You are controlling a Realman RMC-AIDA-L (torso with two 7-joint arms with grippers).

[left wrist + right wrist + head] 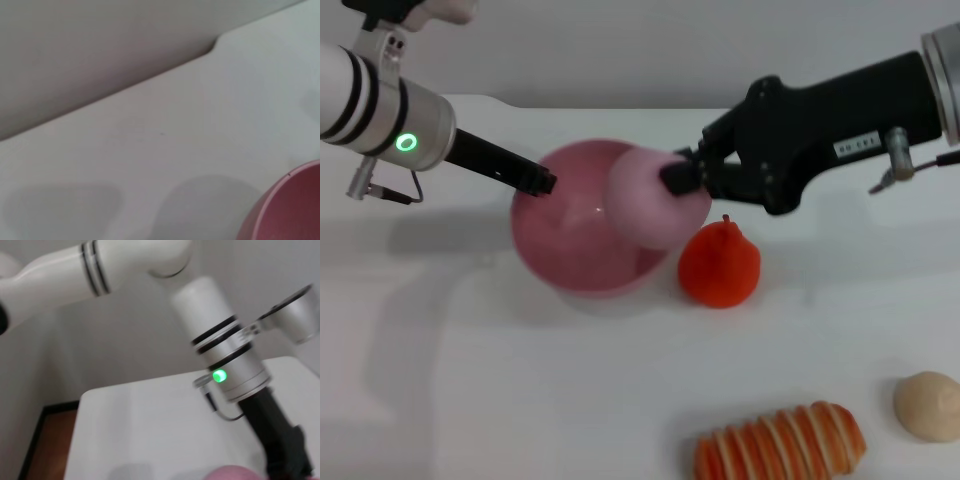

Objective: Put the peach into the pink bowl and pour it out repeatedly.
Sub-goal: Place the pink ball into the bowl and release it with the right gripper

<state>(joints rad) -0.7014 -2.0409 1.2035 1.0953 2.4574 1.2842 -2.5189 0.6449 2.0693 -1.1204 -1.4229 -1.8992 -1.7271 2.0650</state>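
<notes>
Peach, pale pink and round, is gripped by the right gripper and held just above the far-right rim of the pink bowl, apparently so that it can be dropped inside. The bowl is pinched at its left rim by the left gripper, probably to steady it now and tip it later for pouring. An orange-red pear stands just beside the bowl on its right. Nearer the robot, well apart from the bowl, a striped bread loaf and a beige ball are seen. Everything rests on a white table backed by a plain grey wall.
</notes>
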